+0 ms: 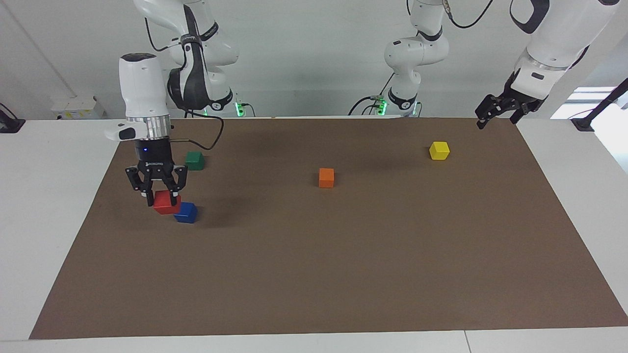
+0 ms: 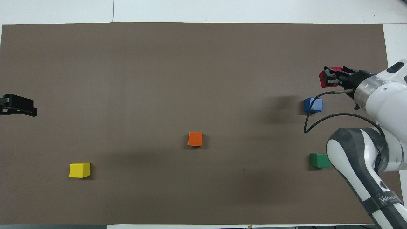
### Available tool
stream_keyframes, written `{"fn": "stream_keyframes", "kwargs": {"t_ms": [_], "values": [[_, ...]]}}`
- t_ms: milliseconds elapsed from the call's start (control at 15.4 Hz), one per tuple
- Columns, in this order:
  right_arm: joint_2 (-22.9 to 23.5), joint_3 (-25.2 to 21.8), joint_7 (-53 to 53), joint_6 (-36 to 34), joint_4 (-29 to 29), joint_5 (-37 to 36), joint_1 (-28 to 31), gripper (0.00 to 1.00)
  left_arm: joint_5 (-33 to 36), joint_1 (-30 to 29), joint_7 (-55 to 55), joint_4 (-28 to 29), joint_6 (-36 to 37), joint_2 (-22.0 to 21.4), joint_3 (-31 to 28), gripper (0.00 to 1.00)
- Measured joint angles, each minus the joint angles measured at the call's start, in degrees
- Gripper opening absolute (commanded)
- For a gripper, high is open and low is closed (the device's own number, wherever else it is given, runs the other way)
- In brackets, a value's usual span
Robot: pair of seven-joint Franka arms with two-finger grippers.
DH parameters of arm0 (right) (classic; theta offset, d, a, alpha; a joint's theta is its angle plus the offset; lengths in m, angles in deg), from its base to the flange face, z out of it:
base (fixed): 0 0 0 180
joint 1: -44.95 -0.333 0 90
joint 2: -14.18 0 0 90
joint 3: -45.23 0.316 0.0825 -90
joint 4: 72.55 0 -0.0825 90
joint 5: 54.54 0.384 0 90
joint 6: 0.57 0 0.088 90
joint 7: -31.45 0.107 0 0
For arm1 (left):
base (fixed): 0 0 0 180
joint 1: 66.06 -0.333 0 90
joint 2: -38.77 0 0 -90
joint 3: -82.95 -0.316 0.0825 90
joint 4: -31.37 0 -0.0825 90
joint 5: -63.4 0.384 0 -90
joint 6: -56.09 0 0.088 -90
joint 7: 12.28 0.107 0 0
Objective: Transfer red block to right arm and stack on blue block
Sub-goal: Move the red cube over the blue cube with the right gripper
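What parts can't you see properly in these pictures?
- Red block: in the overhead view, the right gripper covers most of it.
- Blue block: in the facing view, the red block hides one corner.
- Left gripper: overhead view's edge cuts off its arm.

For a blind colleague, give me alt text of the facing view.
The right claw holds the red block in the air beside the blue block. Green, orange and yellow blocks sit apart on the brown mat.
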Motion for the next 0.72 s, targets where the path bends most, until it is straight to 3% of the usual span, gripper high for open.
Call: {"fn": "stream_keyframes", "kwargs": {"t_ms": [325,716], "values": [[0.89,-0.01,0.29,0.27,1.63,0.00,0.53,0.00,0.00,1.25,0.03,0.65,0.01,0.28,-0.95,1.00],[5.43,-0.20,3.34,0.27,1.75,0.00,0.77,0.00,0.00,5.52,0.11,0.65,-0.05,0.58,-5.56,1.00]]}}
